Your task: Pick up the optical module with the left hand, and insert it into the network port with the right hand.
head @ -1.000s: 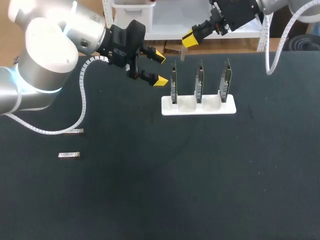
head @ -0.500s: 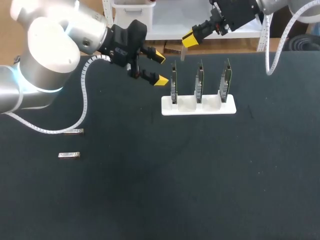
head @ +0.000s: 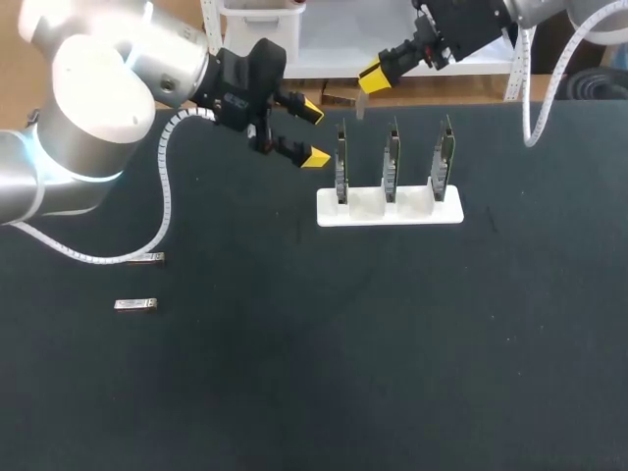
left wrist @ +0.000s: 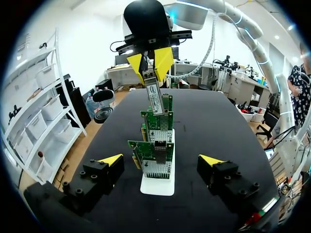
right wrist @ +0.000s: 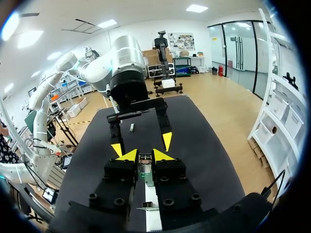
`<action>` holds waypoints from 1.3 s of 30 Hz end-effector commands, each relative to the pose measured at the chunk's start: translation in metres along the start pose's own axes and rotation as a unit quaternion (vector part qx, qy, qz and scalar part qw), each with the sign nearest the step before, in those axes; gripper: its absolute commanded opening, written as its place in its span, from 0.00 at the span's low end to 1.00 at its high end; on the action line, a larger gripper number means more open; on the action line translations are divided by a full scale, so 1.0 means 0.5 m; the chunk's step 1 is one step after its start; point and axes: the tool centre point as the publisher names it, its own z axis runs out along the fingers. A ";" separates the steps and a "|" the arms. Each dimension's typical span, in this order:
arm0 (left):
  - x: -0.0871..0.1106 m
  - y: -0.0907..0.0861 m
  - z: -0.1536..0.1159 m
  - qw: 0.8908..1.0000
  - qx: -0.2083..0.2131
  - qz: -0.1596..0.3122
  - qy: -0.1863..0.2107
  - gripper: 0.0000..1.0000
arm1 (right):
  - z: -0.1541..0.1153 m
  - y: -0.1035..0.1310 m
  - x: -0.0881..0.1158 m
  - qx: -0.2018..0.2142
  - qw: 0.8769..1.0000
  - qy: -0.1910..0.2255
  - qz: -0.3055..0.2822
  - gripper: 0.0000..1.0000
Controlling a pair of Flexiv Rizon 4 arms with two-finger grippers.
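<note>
The optical module [left wrist: 154, 97] hangs pinched in the right gripper [head: 373, 76] at upper middle, just above the white holder [head: 412, 214] with three upright network cards [head: 392, 162]. The left gripper [head: 314, 132] gapes wide and empty just left of them. Two spare modules [head: 134, 305] lie at the worktop's [head: 392, 343] left.

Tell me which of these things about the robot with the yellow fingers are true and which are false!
1. The right gripper holds a slim silver optical module. True.
2. The left gripper is shut on a module. False: its fingers are open with nothing between them.
3. The white stand carries three upright green circuit cards. True.
4. No spare modules lie on the black table. False: two small silver modules lie flat on it, over on the left arm's side.
</note>
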 end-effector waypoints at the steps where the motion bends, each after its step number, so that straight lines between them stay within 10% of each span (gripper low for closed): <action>1: 0.000 0.001 0.001 1.000 0.000 0.001 0.000 1.00 | 0.000 0.003 0.002 -0.002 1.000 0.004 -0.001 0.00; 39: 0.000 0.001 0.001 1.000 0.000 0.001 0.000 1.00 | 0.034 -0.012 -0.002 0.018 0.998 0.054 0.006 0.00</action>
